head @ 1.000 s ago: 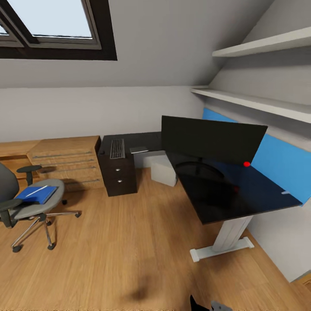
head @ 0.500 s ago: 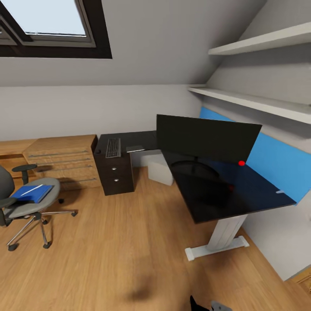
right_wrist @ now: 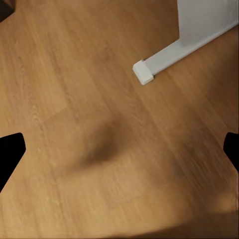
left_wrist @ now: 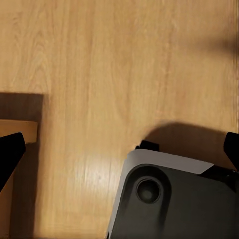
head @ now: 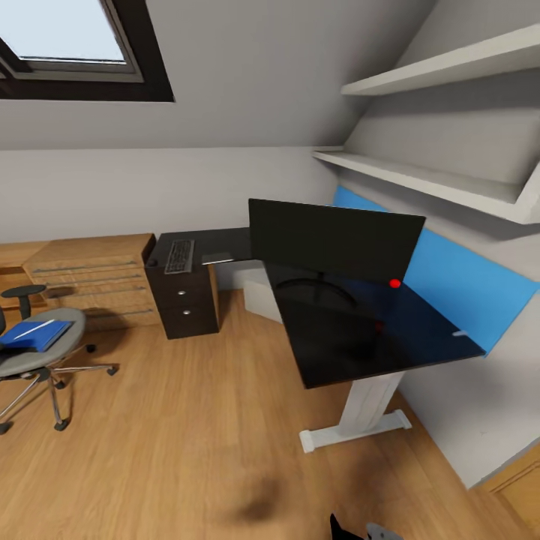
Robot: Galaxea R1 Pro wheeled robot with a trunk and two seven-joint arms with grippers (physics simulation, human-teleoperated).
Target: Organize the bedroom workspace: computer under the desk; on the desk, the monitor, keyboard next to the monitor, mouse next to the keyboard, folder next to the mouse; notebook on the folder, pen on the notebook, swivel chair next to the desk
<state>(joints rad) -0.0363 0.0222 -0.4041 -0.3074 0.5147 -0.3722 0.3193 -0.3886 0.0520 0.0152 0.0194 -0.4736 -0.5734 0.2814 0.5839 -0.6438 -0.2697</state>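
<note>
Head camera has panned right since the earlier frames: the whole scene slid left, the things themselves haven't moved. The chair [head: 34, 352] is now cut by the left edge, with the blue folder [head: 34, 334] on its seat and the white pen [head: 32, 328] lying on the folder.

The desk [head: 360, 337] sits centre-right, the monitor [head: 334, 241] upright on it (red light at its lower corner). The keyboard [head: 179, 256] lies on the far wing of the desk, above the dark drawer unit [head: 185, 300]. The pale computer [head: 262, 294] stands on the floor under the desk, behind the monitor's line.

Left claw [left_wrist: 119, 154]: fingers spread wide, nothing between them, over bare wood floor [left_wrist: 114, 64] and the robot's grey base [left_wrist: 174, 199]. Right claw [right_wrist: 119, 152]: also spread and empty, over floor, near the desk's white foot [right_wrist: 184, 47]. Both are well apart from folder, pen and keyboard.
</note>
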